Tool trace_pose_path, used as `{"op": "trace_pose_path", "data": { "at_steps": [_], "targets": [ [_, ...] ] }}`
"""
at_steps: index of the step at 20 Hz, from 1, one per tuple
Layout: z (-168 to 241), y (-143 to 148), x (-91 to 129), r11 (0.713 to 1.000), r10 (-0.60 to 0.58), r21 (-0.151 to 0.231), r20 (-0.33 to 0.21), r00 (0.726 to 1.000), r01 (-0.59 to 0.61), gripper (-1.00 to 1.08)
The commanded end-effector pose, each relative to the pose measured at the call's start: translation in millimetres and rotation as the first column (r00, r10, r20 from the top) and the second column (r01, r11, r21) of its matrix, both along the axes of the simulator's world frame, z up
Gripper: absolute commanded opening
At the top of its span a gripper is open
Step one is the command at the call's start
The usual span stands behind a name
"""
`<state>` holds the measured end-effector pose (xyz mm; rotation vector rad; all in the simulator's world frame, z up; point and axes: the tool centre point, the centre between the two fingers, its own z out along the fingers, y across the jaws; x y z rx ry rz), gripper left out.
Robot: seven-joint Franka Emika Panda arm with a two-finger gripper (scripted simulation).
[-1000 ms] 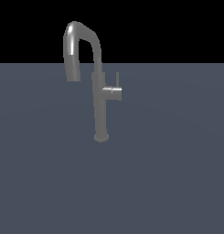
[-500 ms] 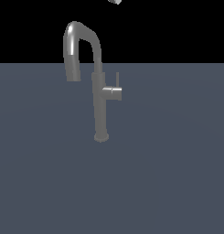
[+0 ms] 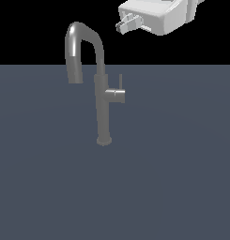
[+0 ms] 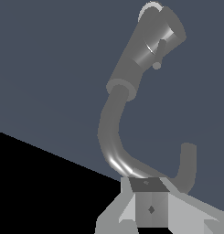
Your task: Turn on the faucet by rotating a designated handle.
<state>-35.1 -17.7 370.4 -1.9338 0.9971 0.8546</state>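
The faucet (image 3: pixel 102 101) stands upright on the dark grey surface, its arched spout curving toward the exterior view's left. The handle (image 3: pixel 120 80) is a thin rod pointing up from a stubby cylinder (image 3: pixel 117 95) on the column's right side. My gripper (image 3: pixel 127 24) hangs above and to the right of the spout's arch, clear of the faucet, fingers together with nothing held. In the wrist view the faucet (image 4: pixel 143 52) is seen from above, the handle (image 4: pixel 159 51) lies against its column, and my gripper (image 4: pixel 150 201) sits just over the spout's bend.
A flat dark grey surface (image 3: pixel 182 178) spreads all around the faucet's small round base (image 3: pixel 103 140). Behind it the background is black. Nothing else is in view.
My gripper has come down into the top of the exterior view, from nothing showing to only a tip half a second ago. The faucet and handle have not moved.
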Motion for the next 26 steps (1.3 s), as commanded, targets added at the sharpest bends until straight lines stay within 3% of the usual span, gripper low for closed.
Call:
{"op": "trace_pose_path", "data": {
  "at_steps": [1, 7, 13, 20, 26],
  "targets": [
    [-12.2, -3.0, 9.6, 0.997, -0.054, 0.054, -0.047, 0.997, 0.057, -1.0],
    [-44.4, -8.7, 28.6, 0.965, -0.172, 0.169, -0.171, 0.97, 0.201, -1.0],
    [-77.9, -11.4, 42.5, 0.903, -0.264, 0.258, -0.3, 0.917, 0.344, -1.0],
    [-106.5, -10.7, 50.7, 0.832, -0.32, 0.312, -0.407, 0.856, 0.459, -1.0],
    [-119.9, -8.9, 53.6, 0.793, -0.339, 0.332, -0.457, 0.822, 0.512, -1.0]
  ]
}}
